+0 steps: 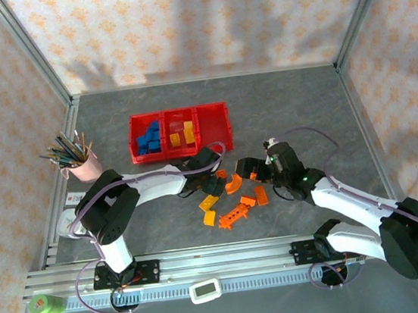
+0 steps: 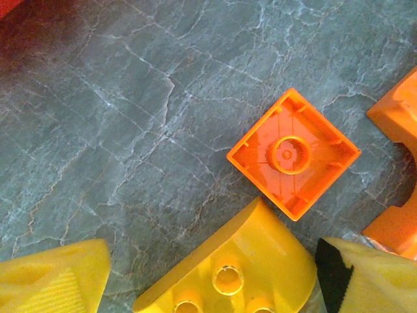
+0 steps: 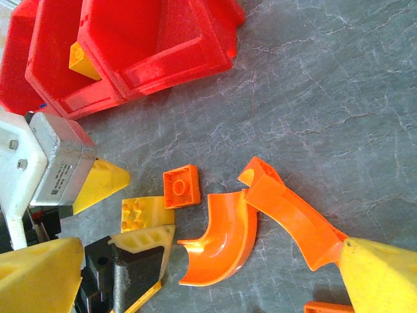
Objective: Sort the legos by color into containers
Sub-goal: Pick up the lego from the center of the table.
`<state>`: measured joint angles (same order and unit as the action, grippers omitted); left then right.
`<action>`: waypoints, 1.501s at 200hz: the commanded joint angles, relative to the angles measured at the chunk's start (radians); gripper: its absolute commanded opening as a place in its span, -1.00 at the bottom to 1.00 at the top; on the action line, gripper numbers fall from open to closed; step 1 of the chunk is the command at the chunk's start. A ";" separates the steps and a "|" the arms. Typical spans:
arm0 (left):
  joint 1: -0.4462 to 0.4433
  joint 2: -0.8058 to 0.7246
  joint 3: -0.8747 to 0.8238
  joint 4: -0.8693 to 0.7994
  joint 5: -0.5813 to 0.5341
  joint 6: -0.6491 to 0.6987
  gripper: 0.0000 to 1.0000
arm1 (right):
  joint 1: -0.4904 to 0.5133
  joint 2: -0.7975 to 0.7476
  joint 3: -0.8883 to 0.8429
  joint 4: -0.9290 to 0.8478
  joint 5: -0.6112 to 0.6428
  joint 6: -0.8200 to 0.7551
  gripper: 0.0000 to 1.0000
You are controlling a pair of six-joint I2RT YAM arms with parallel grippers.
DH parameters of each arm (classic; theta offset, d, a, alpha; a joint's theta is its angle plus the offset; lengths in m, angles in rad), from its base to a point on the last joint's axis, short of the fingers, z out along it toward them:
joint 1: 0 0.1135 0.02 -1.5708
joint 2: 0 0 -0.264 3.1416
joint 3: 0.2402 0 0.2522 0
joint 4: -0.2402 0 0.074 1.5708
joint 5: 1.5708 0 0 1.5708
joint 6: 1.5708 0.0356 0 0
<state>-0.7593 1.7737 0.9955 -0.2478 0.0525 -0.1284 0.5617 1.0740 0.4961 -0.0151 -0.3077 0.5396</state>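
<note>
From above, the red bins (image 1: 213, 125) sit toward the back of the tabletop (image 1: 302, 107). There are blue bricks (image 1: 148, 139) in the left one and yellow bricks (image 1: 182, 134) in the middle one. A pink pencil cup (image 1: 82, 168) stands off to their left. The loose bricks (image 1: 211, 202), orange and yellow, lie scattered in front of the bins, and the long toothed orange piece (image 1: 235, 214) is nearest the arms. The left tool (image 1: 212, 180) and right tool (image 1: 252, 168) are both at the far edge of that pile, pretty close together.

Left wrist camera: this tool is open, with its yellow fingers (image 2: 52, 280) on either side of a curved yellow brick (image 2: 228, 267). There's a gap on one side, and the other pad is right up against the brick. An orange square brick (image 2: 293, 153) lies hollow side up just beside it.

Right wrist camera: this tool is spread wide open, big yellow fingers (image 3: 381, 274) at both bottom corners. A curved orange brick (image 3: 218, 241) sits on the tabletop between them, and an orange arch piece (image 3: 293, 215) runs right up to one finger. The bins are up in the corner.
</note>
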 commanded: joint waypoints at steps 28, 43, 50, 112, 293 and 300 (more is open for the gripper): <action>0.007 0.041 -0.001 0.035 -0.022 0.016 0.44 | -0.005 -0.001 -0.001 -0.004 0.005 0.004 1.00; 0.010 0.038 -0.008 0.039 -0.015 0.014 0.39 | -0.005 0.003 -0.002 -0.005 0.004 0.002 1.00; 0.011 0.035 -0.012 0.038 -0.013 0.010 0.38 | -0.005 0.004 -0.002 -0.006 0.004 0.001 1.00; 0.011 -0.053 -0.118 0.058 0.036 -0.061 0.53 | -0.005 0.017 0.005 0.005 -0.004 0.001 1.00; 0.011 0.004 -0.090 0.052 -0.099 -0.122 0.09 | -0.005 0.053 0.005 0.032 -0.019 0.002 1.00; 0.011 -0.002 -0.095 0.054 -0.096 -0.125 0.03 | -0.005 0.053 0.005 0.036 -0.020 0.004 1.00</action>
<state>-0.7601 1.7489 0.9222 -0.1749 0.0181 -0.2474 0.5617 1.1305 0.4961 0.0002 -0.3309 0.5396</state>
